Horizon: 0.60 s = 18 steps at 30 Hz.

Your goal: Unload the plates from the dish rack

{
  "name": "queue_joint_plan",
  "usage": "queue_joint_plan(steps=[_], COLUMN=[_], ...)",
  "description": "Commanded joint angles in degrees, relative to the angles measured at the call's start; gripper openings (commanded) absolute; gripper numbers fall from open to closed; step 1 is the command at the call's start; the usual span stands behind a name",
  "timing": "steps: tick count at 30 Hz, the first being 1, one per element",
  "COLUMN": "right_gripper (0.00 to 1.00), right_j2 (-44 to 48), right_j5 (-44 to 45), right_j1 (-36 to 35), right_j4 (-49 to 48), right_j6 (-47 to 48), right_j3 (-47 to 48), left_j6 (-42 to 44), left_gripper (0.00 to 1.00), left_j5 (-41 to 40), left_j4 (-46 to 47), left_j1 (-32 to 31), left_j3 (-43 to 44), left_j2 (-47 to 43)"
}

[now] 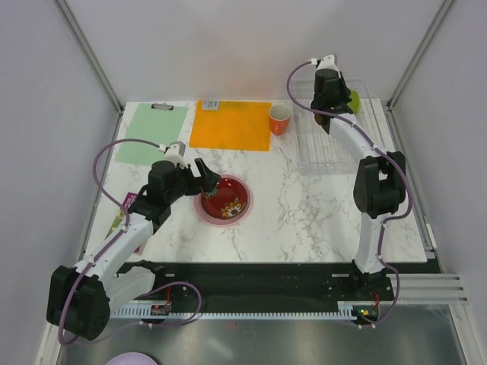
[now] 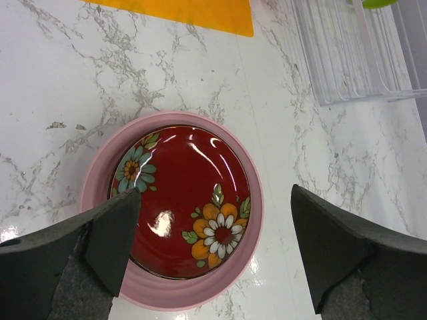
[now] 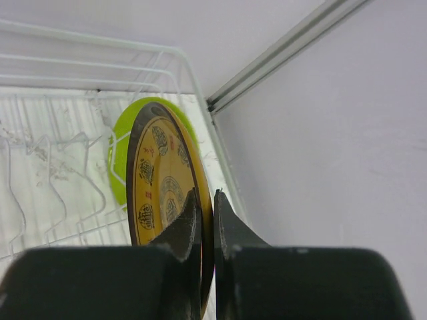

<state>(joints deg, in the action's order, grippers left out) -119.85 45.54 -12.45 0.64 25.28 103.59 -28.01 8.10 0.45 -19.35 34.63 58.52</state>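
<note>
From the dish rack (image 1: 323,148), at its far right corner, the yellow plate (image 3: 160,193) is being lifted on edge. Its round face is upright, its dark rim runs top to bottom, and its patterned side is turned toward the middle of the rack. The green plate (image 3: 120,153) stands on edge in the rack, just beside the yellow one on its back side and partly hidden by it. I cannot tell whether the two touch.

The right gripper (image 3: 205,197) is over that same corner of the rack. Its jaws are closed almost together on the rim of the yellow plate, one finger on each face, so it grips the plate by its edge.

The other two plates are out of the rack, well apart from it to its left on the marble table (image 1: 304,213). They lie flat and face up. The red plate (image 2: 183,200) with its flowers sits nested inside the pink plate (image 2: 175,295), whose rim shows all around it.

The left gripper (image 2: 212,197) hangs above this pair with its jaws spread wide, one finger over one side of the pink plate and the other clear of it. It holds nothing.

Beyond the rack's left side stand an orange cup (image 1: 280,119) and, next to it, an orange mat (image 1: 230,124).
</note>
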Motion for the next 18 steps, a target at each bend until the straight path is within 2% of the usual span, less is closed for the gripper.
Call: queue_joint_plan(steps=[1,3,4,7,8,9,13,17,18], right_gripper=[0.00,0.00,0.00,0.01,0.01,0.01,0.01,0.01,0.01], right_j2=[13.4,17.4,22.6,33.7,36.0,38.1,47.2,52.4,53.0], right_j5=[5.9,4.4,-1.7,-11.7,-14.4,-17.6,-28.5,-43.8,-44.6], right_j1=[-0.4,-1.7,-3.4,-8.1,-8.9,-9.5,-11.2,-12.2,-12.8], right_j4=[-0.8,4.9,7.7,6.3,6.5,6.6,7.3,-1.9,-4.5], right_j6=[-4.0,-10.1,-13.6,-23.0,-28.2,-30.4,-42.2,-54.3,-57.4], right_j3=[-1.0,-2.3,-6.4,-18.9,-21.5,-26.5,-36.6,-49.7,-53.8], left_j6=[-2.7,-3.2,-3.3,-4.2,-5.0,-5.8,-9.3,-11.8,-13.4], left_gripper=[1.00,1.00,1.00,1.00,1.00,1.00,1.00,1.00,1.00], left_j5=[0.6,2.1,3.5,10.0,11.1,12.0,13.1,15.1,16.0], left_j4=[0.5,0.2,0.2,2.4,3.7,6.6,12.3,16.9,18.3], left_j1=[0.0,0.1,0.1,0.0,0.0,-0.1,0.0,-0.1,0.0], left_j3=[0.3,0.2,0.6,0.4,-0.3,-2.0,-5.8,-8.2,-9.7], left_j2=[-1.7,-1.9,-1.5,-0.2,-0.3,-0.8,-3.5,-4.4,-4.8])
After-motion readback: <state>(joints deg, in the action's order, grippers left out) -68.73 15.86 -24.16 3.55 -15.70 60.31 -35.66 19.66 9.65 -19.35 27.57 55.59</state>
